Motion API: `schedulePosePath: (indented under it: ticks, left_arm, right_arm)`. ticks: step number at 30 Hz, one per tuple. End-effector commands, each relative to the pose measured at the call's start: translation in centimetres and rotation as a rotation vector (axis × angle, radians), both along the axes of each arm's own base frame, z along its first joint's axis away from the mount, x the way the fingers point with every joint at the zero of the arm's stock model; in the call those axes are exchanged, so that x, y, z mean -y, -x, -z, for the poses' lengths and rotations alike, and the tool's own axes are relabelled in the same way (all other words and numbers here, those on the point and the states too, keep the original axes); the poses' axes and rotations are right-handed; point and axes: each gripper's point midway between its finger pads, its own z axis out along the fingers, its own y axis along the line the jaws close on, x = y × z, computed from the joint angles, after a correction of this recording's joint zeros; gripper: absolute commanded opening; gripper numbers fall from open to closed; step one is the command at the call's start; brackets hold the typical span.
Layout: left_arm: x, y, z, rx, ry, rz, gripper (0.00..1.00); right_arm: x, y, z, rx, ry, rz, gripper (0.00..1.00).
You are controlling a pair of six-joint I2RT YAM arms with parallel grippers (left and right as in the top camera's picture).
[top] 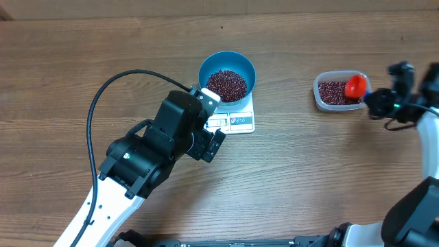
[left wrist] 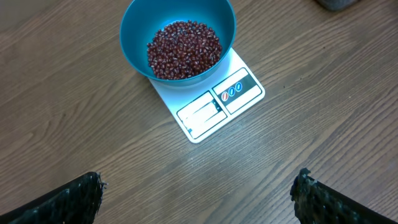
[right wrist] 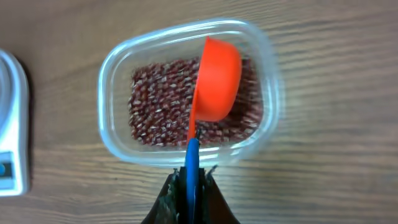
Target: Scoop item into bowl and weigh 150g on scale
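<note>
A blue bowl (top: 227, 75) of dark red beans (top: 226, 84) stands on the white scale (top: 236, 122), whose display faces the front. My left gripper (top: 214, 140) hovers just in front of the scale, open and holding nothing; its fingertips (left wrist: 81, 196) frame bare wood. At the right, a clear tub (top: 334, 91) holds more beans (right wrist: 161, 112). My right gripper (right wrist: 191, 183) is shut on the blue handle (right wrist: 192, 165) of an orange scoop (right wrist: 216, 78), whose cup hangs tilted on its side over the tub.
A black cable (top: 113, 86) loops from the left arm over the table. Bare wood lies between the scale and the tub. In the right wrist view the scale's edge (right wrist: 12, 124) shows at the far left.
</note>
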Motion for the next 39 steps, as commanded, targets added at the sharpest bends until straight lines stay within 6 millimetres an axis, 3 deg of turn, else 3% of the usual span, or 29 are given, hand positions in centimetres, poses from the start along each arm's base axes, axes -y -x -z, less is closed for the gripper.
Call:
schedulePosePath:
  ticks: [1, 8, 16, 31, 39]
  left_arm:
    - [0.1, 0.0, 0.3, -0.007, -0.005, 0.015, 1.00]
    - [0.1, 0.0, 0.3, -0.007, -0.005, 0.016, 1.00]
    - [0.1, 0.0, 0.3, -0.007, -0.005, 0.016, 1.00]
    - [0.1, 0.0, 0.3, -0.007, -0.005, 0.016, 1.00]
    - [0.1, 0.0, 0.3, -0.007, -0.005, 0.015, 1.00]
  right_arm:
    - [0.5, -0.3, -0.7, -0.035, 0.235, -0.026, 0.04]
    - [-0.1, -0.5, -0.6, -0.090, 0.438, -0.035, 0.04]
    - [0.6, -0.4, -0.8, -0.098, 0.486, -0.013, 0.04]
    - [-4.4, 0.7, 0.5, -0.106, 0.253, -0.193, 0.04]
    - [-6.9, 0.5, 0.0, -0.059, 0.104, -0.252, 0.04]
